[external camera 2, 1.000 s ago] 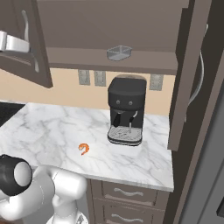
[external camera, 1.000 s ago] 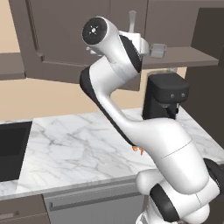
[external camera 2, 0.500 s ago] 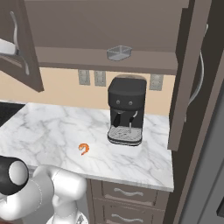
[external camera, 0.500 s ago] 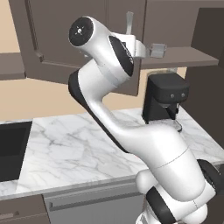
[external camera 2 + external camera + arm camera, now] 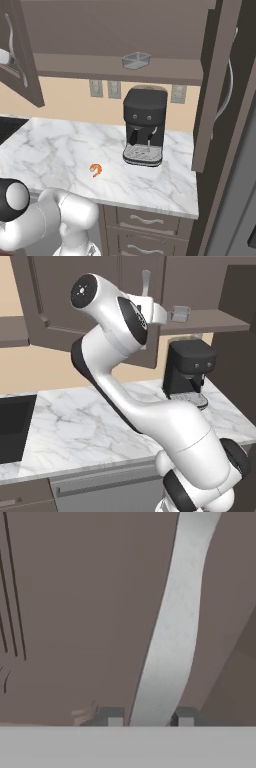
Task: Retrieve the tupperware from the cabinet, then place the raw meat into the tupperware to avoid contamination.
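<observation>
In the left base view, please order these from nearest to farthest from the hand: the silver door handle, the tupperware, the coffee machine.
1. The silver door handle: at the hand, between its fingertips.
2. The tupperware: on the cabinet shelf, just to the right.
3. The coffee machine: below the shelf, on the counter.

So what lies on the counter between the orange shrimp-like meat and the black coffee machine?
Nothing: bare white marble counter separates the meat from the machine, per the right base view.

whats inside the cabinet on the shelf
On the cabinet's brown shelf sits the tupperware, a shallow grey container, and it looks empty. The open door at the left hides the left end of the shelf.
</observation>
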Available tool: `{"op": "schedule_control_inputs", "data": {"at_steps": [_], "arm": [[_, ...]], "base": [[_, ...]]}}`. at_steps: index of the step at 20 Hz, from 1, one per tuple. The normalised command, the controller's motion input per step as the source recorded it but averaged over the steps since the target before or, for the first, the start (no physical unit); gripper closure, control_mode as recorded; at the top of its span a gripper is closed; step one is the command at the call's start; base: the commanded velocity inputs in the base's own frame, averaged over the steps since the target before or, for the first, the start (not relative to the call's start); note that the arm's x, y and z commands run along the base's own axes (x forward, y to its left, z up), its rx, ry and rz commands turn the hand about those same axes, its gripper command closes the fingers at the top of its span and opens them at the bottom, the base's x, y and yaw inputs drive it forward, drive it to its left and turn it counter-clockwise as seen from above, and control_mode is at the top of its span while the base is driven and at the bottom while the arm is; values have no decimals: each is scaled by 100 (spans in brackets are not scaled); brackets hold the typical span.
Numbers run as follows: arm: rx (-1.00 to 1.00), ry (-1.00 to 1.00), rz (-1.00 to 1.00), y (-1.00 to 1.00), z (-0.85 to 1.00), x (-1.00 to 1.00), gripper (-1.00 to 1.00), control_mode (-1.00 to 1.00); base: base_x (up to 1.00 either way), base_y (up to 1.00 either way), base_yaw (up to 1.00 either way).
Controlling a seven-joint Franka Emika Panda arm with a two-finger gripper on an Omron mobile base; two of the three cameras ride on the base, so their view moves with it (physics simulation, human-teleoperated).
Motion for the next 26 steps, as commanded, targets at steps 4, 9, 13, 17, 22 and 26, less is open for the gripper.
{"op": "schedule_control_inputs", "data": {"at_steps": [4, 9, 13, 17, 22, 26], "arm": [[0, 1, 0, 0, 0, -3, -100, -100], [0, 0, -2, 0, 0, -18, -100, -100], [0, 0, -4, 0, 0, -24, -100, -100], [0, 0, -4, 0, 0, -25, -100, -100], [1, 0, -5, -2, 0, -33, -100, -100], [2, 0, -5, -3, 0, -42, -100, -100]], "base": [[0, 0, 0], [0, 0, 0], [0, 0, 0], [0, 0, 0], [0, 0, 0], [0, 0, 0]]}}
